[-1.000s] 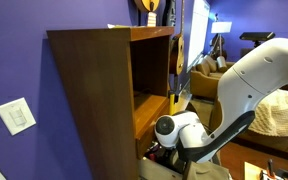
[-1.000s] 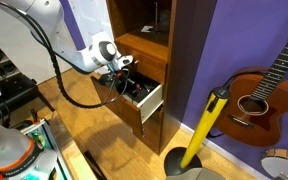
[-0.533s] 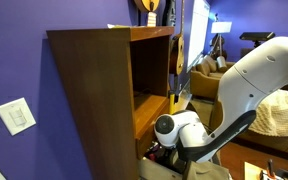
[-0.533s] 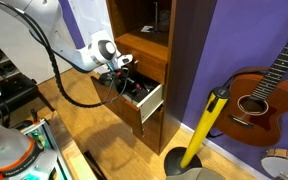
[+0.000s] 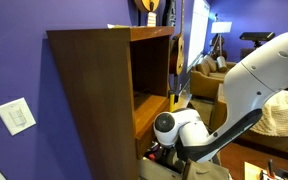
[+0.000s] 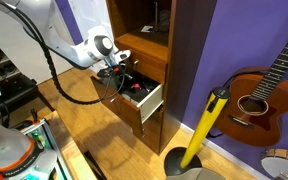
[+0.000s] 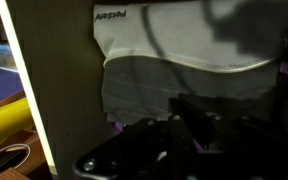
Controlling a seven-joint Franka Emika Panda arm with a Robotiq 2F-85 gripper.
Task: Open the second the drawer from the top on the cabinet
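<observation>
The tall wooden cabinet (image 6: 149, 30) stands against a purple wall and also shows from its side in an exterior view (image 5: 94, 90). One drawer (image 6: 150, 102) below the open shelf is pulled partly out, with dark items inside. My gripper (image 6: 121, 78) is over the open drawer at its front corner, fingers reaching into it. In an exterior view the wrist (image 5: 167, 128) hangs beside the cabinet's front. The wrist view is dark: black fingers (image 7: 189, 125) sit before a grey-white cloth (image 7: 184, 45) and a wooden panel (image 7: 54, 80). The jaws are nearly closed.
A guitar (image 6: 259, 95) hangs on the wall beside the cabinet. A yellow pole (image 6: 206, 125) stands on a black round base (image 6: 184, 165) close to the drawer. A light switch (image 5: 17, 116) is on the purple wall. Clutter lies on the floor (image 6: 24, 135).
The wrist has shifted very slightly up and away from the drawer front. The drawer has not visibly moved.
</observation>
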